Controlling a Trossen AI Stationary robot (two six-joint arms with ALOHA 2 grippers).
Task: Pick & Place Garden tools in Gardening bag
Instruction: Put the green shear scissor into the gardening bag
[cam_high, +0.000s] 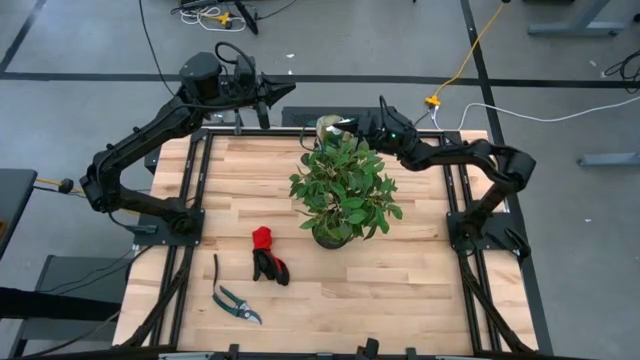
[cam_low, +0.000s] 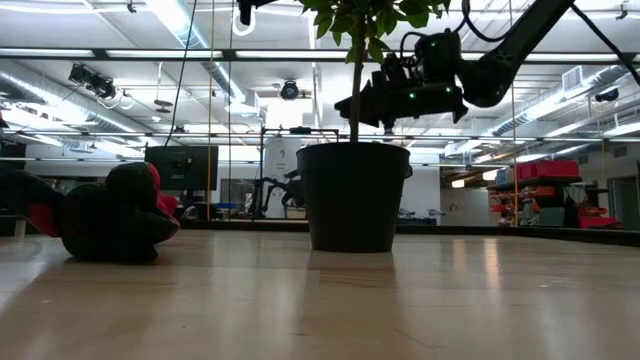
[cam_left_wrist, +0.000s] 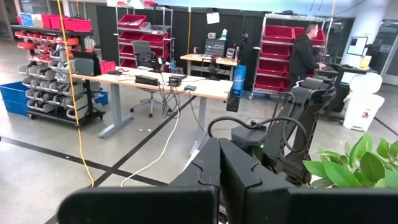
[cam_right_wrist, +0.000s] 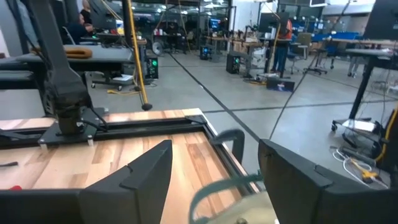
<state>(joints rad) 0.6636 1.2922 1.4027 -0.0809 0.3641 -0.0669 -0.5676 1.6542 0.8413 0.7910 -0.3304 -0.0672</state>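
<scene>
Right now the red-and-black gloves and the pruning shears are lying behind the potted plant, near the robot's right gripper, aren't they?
Not quite. The high view shows the red-and-black gloves and the pruning shears lying in front of the potted plant, far from the right gripper, which is behind the plant.

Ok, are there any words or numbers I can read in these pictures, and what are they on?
No text can be read anywhere.
Gloves, pruning shears, plant pot: no label shows.
Right gripper, open by the plant: no marking to read.
Red bins on the shelves: any labels are too small.
White paper on the far shelf: too blurred.
Screen in the room: too small.
</scene>
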